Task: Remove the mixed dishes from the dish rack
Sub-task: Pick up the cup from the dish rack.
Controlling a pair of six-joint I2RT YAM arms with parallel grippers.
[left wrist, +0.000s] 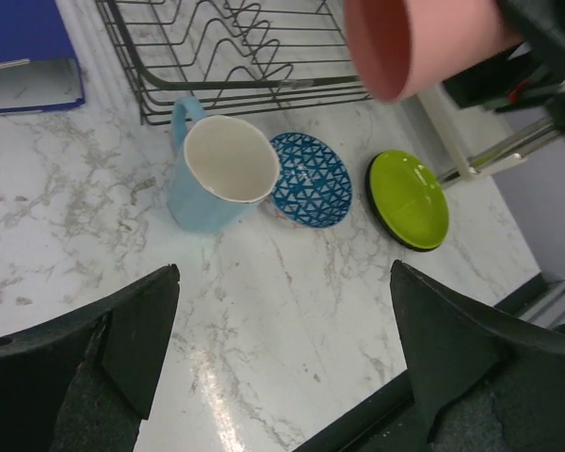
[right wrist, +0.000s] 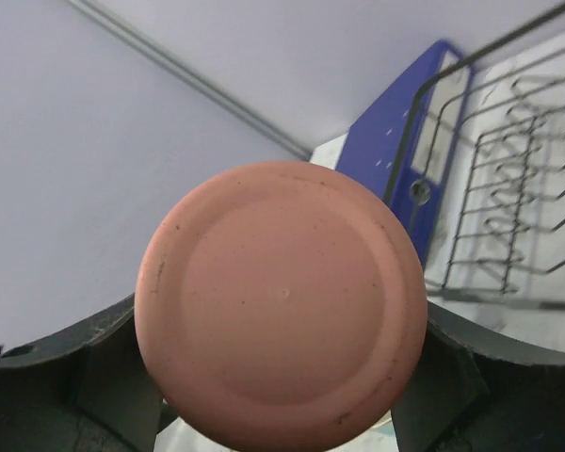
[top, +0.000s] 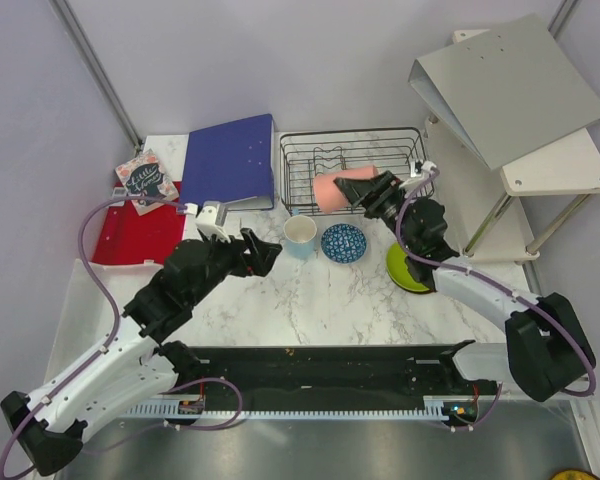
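- Gripping the tall pink cup (top: 340,190) is the right gripper (top: 377,193), jaws clamping it at the base end. The cup is hanging in the air over the front edge of the dish rack (top: 352,150), not resting on the wire.
- Cup's long axis is lying sideways, running along the rack's front rail. The mouth is pointing away from the jaws toward the blue binder (top: 230,160), w/ the flat base facing the right wrist cam.
- Right arm is doing the carrying. The left gripper (top: 264,254) is hovering in front of the rack's left corner, jaws standing wide open w/ nothing btwn them.
- Sitting on the marble table (top: 310,300) just in front of the rack are the light blue cup (top: 300,235), upright, and the small blue patterned bowl (top: 343,243) just beside it. The lime-green bowl (left wrist: 410,200) is lying off the rack's right front corner.
- Next move is prob. calling for passing the cup to the left gripper, w/ the right one letting go as the left closes on it.
- No other dish is showing in the visible part of the rack; red-and-black bowl isn't appearing in any view.
- Rising right of the rack is a white shelf (top: 560,165) carrying a grey binder (top: 505,85), w/ pale walls (top: 40,120) closing in behind.
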